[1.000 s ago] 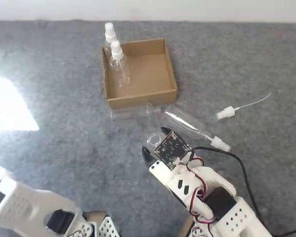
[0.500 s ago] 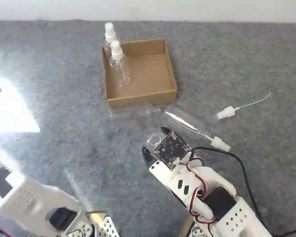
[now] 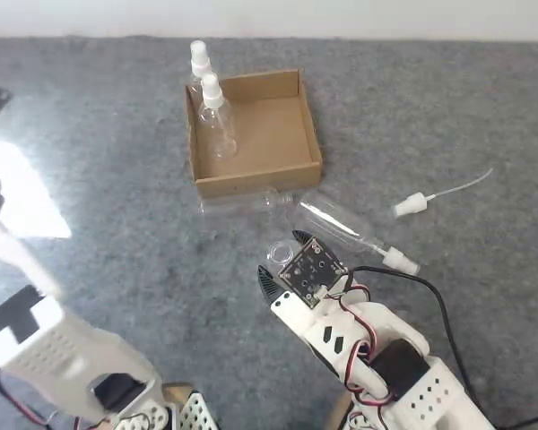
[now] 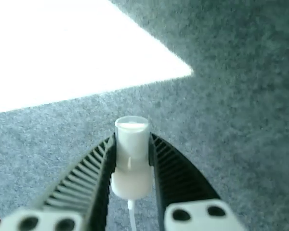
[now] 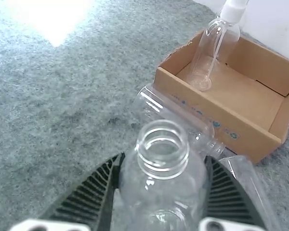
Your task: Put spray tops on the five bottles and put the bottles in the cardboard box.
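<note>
My right gripper (image 5: 164, 166) is shut on a clear open-necked bottle (image 5: 160, 144), held upright just in front of the cardboard box (image 5: 231, 108); from above, this bottle (image 3: 279, 253) sits between the right gripper's (image 3: 282, 261) fingers. My left gripper (image 4: 132, 142) is shut on a white spray top (image 4: 131, 159) above the grey surface. One capped bottle (image 3: 217, 121) stands inside the box (image 3: 287, 166), and another capped bottle (image 3: 198, 59) stands behind it. An uncapped bottle (image 3: 242, 202) lies along the box front. A capped bottle (image 3: 351, 227) lies to its right.
A loose spray top (image 3: 411, 205) with its thin tube lies right of the box. The left arm's white body (image 3: 63, 358) fills the lower left corner. A bright patch of light (image 3: 13, 193) falls on the grey table at the left.
The left arm has swung upward along the left edge of the high view. The right arm and its bottle have not moved.
</note>
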Available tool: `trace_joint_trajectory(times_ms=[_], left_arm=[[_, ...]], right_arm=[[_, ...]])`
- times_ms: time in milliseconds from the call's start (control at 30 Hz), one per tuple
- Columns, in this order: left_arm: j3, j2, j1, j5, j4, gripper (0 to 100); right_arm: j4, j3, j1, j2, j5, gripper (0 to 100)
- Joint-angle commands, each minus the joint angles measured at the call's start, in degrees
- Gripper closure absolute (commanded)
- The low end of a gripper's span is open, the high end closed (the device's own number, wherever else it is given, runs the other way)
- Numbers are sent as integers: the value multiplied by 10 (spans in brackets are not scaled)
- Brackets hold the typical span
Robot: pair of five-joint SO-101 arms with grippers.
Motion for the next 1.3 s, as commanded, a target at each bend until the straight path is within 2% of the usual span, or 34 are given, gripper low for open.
trace_joint_trajectory(times_ms=[0, 367, 800, 1267], left_arm=[[-57, -3, 31, 59, 18, 990], [-109, -9, 108, 186, 18, 990], [-17, -168, 209, 318, 15, 990], [-10, -282, 336, 453, 14, 990]], right_arm=[[-12, -4, 7, -10, 8, 805], [-13, -4, 7, -10, 8, 805], [-13, -5, 7, -10, 8, 805], [-13, -7, 7, -10, 3, 804]])
